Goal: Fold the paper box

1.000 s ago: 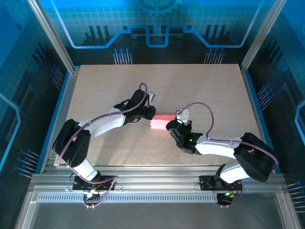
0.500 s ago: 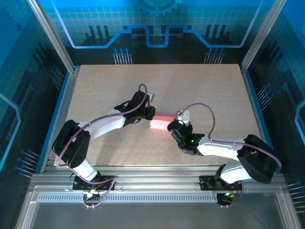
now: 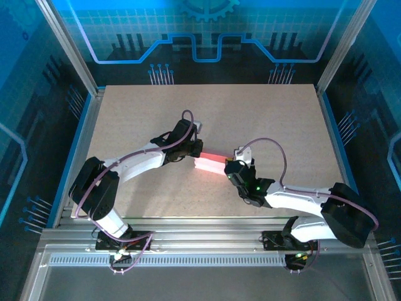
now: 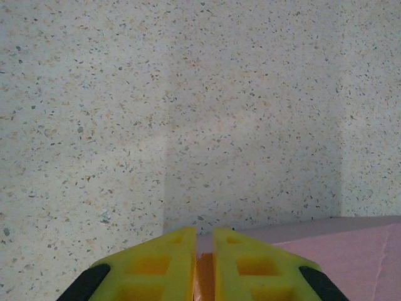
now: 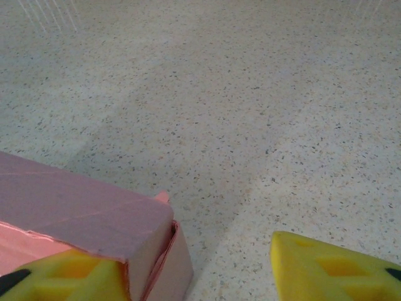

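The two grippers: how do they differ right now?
The left gripper has its fingers pinched nearly together at the left end of the paper box. The right gripper has its fingers spread wide at the right end, with a box corner between them, not clamped. Both have yellow fingers and meet at the same pink box.

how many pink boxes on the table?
1: the paper box mid-table, one end pinched in the left fingers, the open right fingers at the other. Arms may hide scraps.
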`<state>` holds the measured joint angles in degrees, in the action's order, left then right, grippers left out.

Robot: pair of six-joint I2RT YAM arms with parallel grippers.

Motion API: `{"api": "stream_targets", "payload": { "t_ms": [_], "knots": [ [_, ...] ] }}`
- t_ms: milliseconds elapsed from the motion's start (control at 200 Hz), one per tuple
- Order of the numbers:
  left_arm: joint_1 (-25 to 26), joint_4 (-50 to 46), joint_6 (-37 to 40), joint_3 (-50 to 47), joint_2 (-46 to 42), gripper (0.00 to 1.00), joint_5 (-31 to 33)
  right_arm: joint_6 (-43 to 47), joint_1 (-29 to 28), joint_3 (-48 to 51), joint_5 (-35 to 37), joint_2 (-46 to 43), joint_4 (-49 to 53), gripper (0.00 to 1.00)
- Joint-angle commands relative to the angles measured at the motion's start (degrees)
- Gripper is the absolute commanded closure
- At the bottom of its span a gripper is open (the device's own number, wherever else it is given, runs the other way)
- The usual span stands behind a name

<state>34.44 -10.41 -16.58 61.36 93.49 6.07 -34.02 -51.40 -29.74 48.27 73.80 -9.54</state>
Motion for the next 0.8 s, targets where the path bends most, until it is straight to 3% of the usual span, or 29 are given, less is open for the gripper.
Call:
{"api": "stream_targets", "payload": {
  "t_ms": [0, 405, 795],
  "knots": [
    [0.18, -6.64, 0.14, -0.38, 2.48, 0.84, 0.51, 3.28, -1.85, 2.78, -8.18, 0.1, 7.18, 0.37],
    [0.15, -6.42, 0.06, -1.13, 2.31, 0.85, 0.9, 7.53, -1.87, 5.12, -10.32, -5.39, 6.61, 0.31],
    [0.11, -6.46, -0.25, -0.84, 2.92, 0.85, 0.7, 11.42, -1.87, 5.56, -14.3, -7.62, 6.71, 0.15]
  ]
}}
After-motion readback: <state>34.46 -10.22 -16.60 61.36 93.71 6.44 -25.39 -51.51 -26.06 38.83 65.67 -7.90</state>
